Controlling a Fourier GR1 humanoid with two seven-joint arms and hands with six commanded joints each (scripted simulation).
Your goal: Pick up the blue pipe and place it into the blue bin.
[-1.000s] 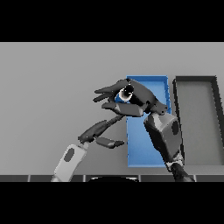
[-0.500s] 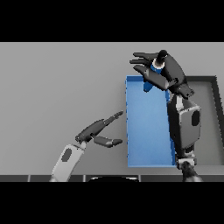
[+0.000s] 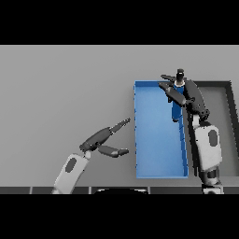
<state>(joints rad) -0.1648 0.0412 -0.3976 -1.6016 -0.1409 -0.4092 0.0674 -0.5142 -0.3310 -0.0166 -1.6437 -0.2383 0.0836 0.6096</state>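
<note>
- Since half a second ago we see the right hand (image 3: pixel 186 93) lower over the blue bin's (image 3: pixel 158 140) far right corner, fingers still holding the blue pipe (image 3: pixel 178 103).
- Pipe is held upright over that corner near the bin's right wall.
- Left hand (image 3: pixel 103 140) spread, hovering left of the bin.
- Plain grey table (image 3: pixel 60 88); dark grey bin (image 3: pixel 228 116) beside the blue one. No writing we can read.
</note>
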